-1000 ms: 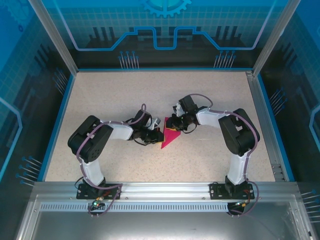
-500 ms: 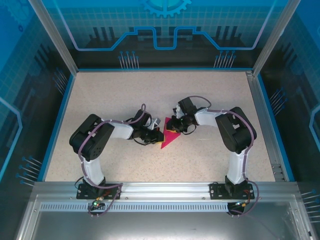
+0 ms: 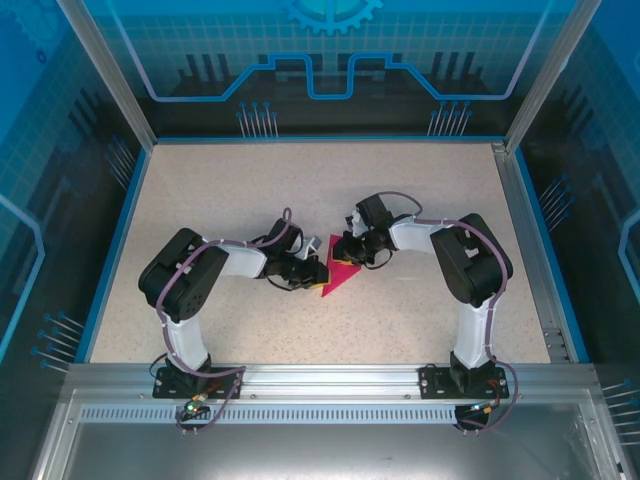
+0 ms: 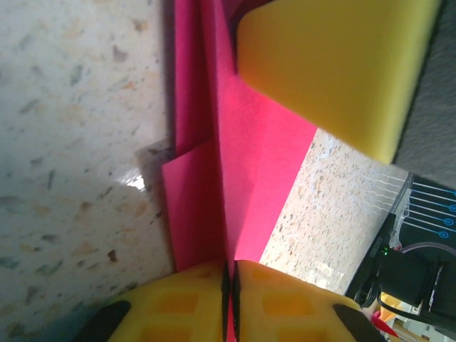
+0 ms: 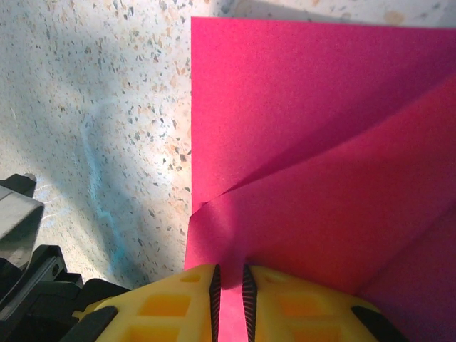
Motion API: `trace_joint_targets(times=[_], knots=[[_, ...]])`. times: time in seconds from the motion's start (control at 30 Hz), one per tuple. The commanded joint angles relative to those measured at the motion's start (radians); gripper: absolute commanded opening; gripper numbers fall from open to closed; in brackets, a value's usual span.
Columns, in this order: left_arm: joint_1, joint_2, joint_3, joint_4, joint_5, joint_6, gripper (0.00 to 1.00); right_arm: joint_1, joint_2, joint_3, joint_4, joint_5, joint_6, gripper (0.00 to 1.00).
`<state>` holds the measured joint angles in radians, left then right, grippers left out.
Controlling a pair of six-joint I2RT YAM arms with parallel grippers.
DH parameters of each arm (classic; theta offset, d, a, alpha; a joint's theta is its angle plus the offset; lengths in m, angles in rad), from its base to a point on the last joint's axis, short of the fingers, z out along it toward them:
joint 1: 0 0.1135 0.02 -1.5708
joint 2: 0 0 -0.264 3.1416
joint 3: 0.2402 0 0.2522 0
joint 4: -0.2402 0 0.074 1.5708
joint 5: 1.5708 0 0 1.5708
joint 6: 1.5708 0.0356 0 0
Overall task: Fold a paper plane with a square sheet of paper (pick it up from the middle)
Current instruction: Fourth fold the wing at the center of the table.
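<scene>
Paper position same as before.

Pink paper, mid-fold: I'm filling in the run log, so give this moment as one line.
pink paper: partly folded, on table | left fingers: shut on paper | right fingers: slightly open at paper

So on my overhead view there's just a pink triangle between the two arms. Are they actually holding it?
Observer: Only one is. The left gripper has its yellow fingers pinched shut on an edge of the thin magenta-pink paper sheet.
Operator: And the other arm?
Observer: The right gripper is slightly open at the paper, not pinching it.
Operator: Is it folded yet?
Observer: Partly: a slanted flap lies over a flat layer.
</scene>
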<state>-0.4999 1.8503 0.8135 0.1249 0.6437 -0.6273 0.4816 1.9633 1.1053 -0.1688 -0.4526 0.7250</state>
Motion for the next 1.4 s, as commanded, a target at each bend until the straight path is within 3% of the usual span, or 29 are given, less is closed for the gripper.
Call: trace_joint_targets(times=[0.0,0.17,0.37,0.6,0.87,1.13,1.37], knots=[[0.009,-0.026,-0.020,-0.046,0.012,0.014,0.08,-0.005,0.029,-0.011,-0.045,0.066,0.002,0.20],[0.009,-0.022,-0.020,-0.039,0.031,0.002,0.04,-0.005,0.030,-0.014,-0.046,0.067,0.001,0.19],[0.009,-0.045,-0.040,-0.044,0.028,-0.015,0.18,-0.003,0.032,-0.012,-0.060,0.077,-0.004,0.19],[0.009,-0.078,-0.072,-0.076,0.030,0.011,0.09,-0.003,0.035,-0.018,-0.057,0.080,-0.004,0.19],[0.007,-0.046,-0.033,-0.185,-0.026,0.023,0.01,0.004,0.041,-0.014,-0.063,0.081,-0.005,0.19],[-0.038,-0.041,0.028,-0.442,-0.185,0.074,0.03,0.012,0.042,0.001,-0.095,0.107,-0.013,0.19],[-0.061,-0.088,0.016,-0.459,-0.200,0.048,0.11,0.019,0.058,0.009,-0.104,0.118,-0.013,0.19]])
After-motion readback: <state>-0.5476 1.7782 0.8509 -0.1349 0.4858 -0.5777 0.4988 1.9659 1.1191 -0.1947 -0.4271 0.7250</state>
